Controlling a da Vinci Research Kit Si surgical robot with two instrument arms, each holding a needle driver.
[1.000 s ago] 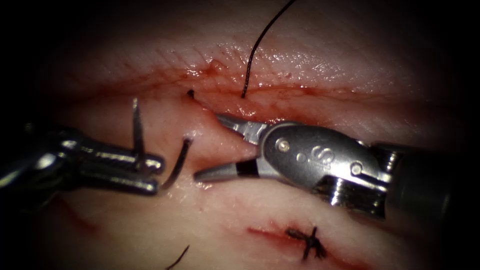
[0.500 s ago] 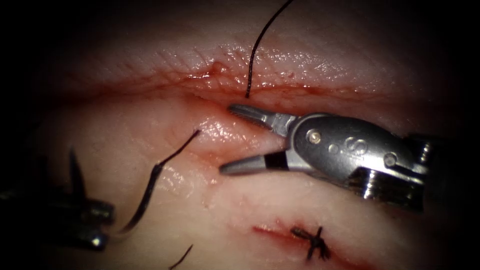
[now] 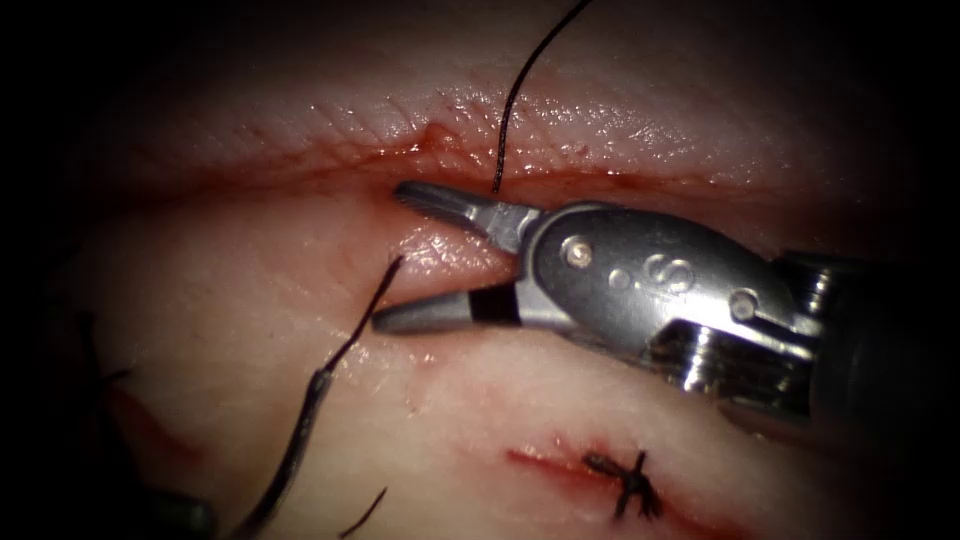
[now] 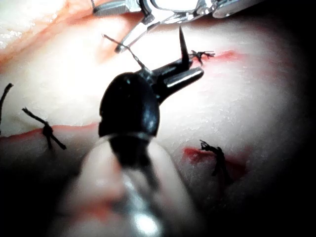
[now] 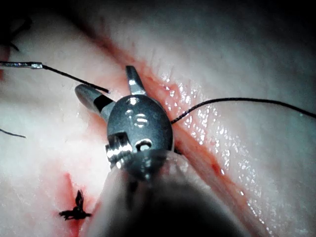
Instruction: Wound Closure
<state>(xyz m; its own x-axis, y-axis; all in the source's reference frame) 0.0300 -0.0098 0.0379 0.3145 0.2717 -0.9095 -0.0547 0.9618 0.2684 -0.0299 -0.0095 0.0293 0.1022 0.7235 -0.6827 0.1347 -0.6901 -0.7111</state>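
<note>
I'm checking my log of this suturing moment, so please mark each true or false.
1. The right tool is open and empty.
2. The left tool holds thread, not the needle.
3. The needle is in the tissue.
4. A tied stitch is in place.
1. True: the right tool is open at the cut and holds nothing.
2. False: the left tool is shut on the needle, about mid-curve.
3. False: the needle is out of the tissue, and the thread runs from its end into the tissue.
4. True: a tied stitch sits on the tissue.
</note>
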